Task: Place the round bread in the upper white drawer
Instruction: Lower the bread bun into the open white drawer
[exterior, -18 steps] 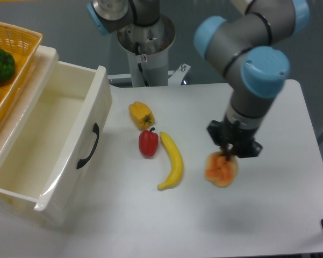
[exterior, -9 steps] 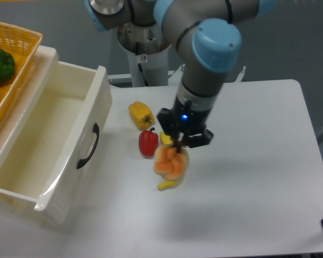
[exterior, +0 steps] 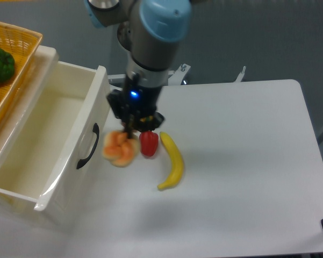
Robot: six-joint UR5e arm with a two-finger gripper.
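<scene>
The pincer (exterior: 130,130) is gripping the round bread (exterior: 120,150) from above, holding it over the table (exterior: 247,161) just beside the front panel of the upper white drawer (exterior: 48,140), which is standing open. A red pepper (exterior: 148,143) and a banana (exterior: 172,161) are lying right next to the bread.

claw (exterior: 130,134) grips round bread (exterior: 120,150) | beside open upper white drawer (exterior: 48,141)
</scene>
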